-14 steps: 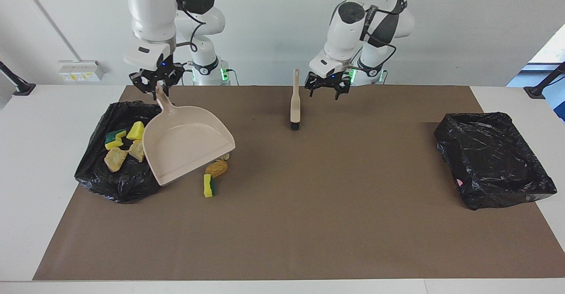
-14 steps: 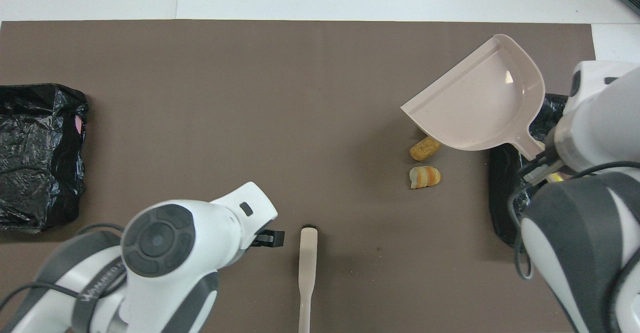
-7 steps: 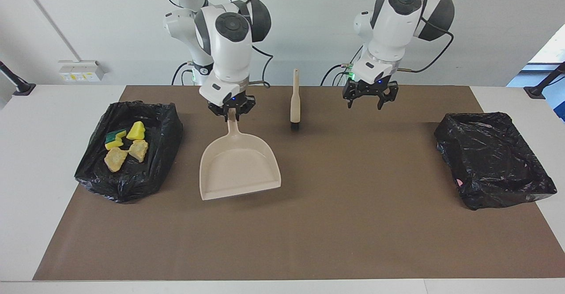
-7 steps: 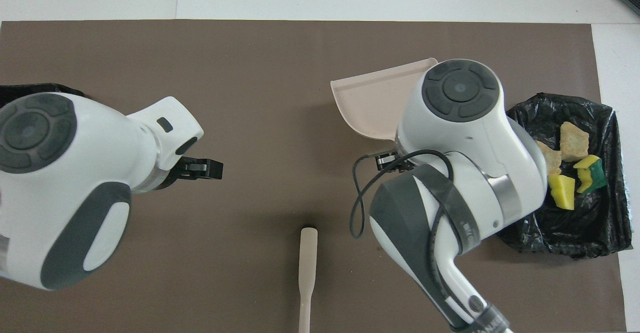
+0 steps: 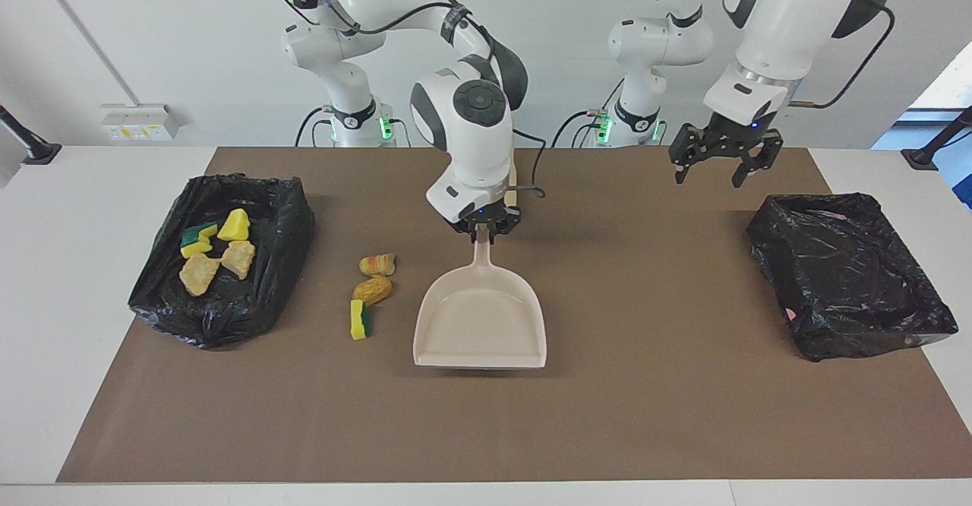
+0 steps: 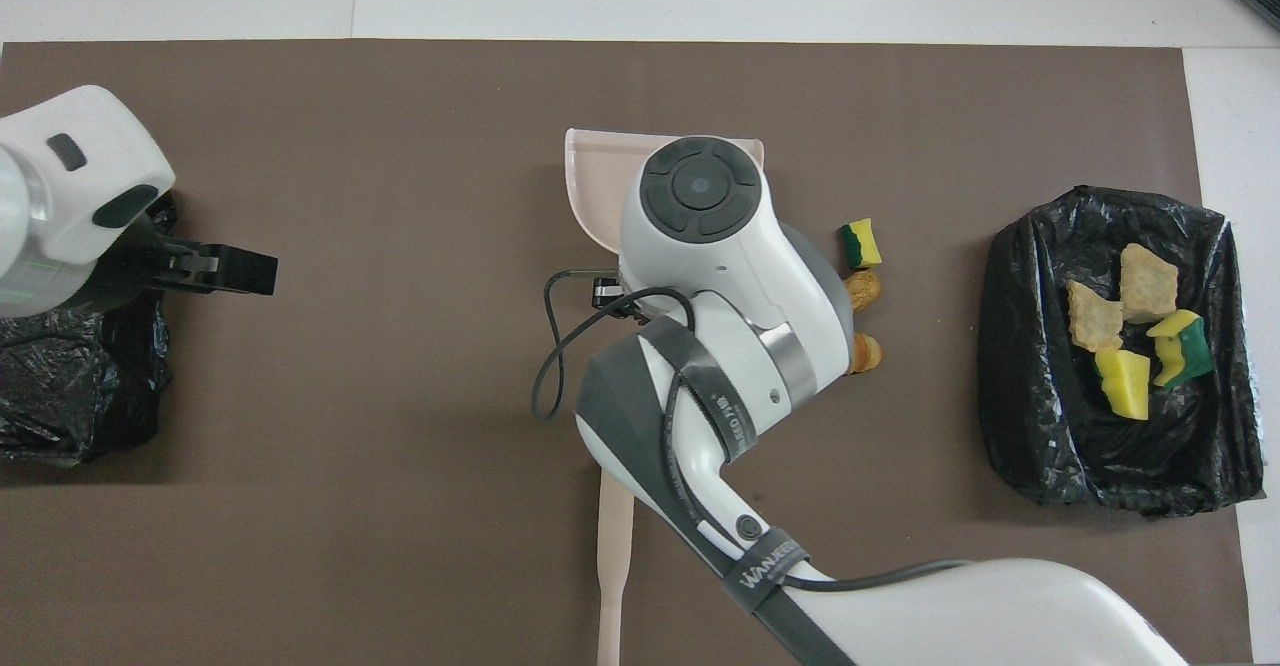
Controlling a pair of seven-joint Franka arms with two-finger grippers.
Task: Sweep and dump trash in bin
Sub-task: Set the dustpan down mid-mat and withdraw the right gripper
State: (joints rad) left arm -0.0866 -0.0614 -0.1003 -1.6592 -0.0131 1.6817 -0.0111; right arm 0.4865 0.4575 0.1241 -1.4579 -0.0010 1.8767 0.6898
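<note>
My right gripper [image 5: 484, 230] is shut on the handle of the beige dustpan [image 5: 480, 324], which lies low and flat over the middle of the mat, its lip pointing away from the robots. In the overhead view only the dustpan's lip side shows past the arm. Three scraps of trash lie on the mat beside the pan, toward the right arm's end: a striped lump [image 5: 377, 264], a tan lump [image 5: 372, 289] and a yellow-green sponge piece [image 5: 358, 319]. Several more scraps [image 5: 213, 251] lie in the black-lined bin [image 5: 285, 213]. My left gripper [image 5: 725, 162] is open and empty.
A second black-lined bin [image 5: 850, 270] stands at the left arm's end of the table, and my left gripper hangs raised over the mat beside it. The beige brush [image 6: 612, 566] lies on the mat near the robots, partly under my right arm.
My right gripper has carried the dustpan toward the middle of the mat. Three scraps show on the mat again. My left gripper has moved up and toward the left arm's end.
</note>
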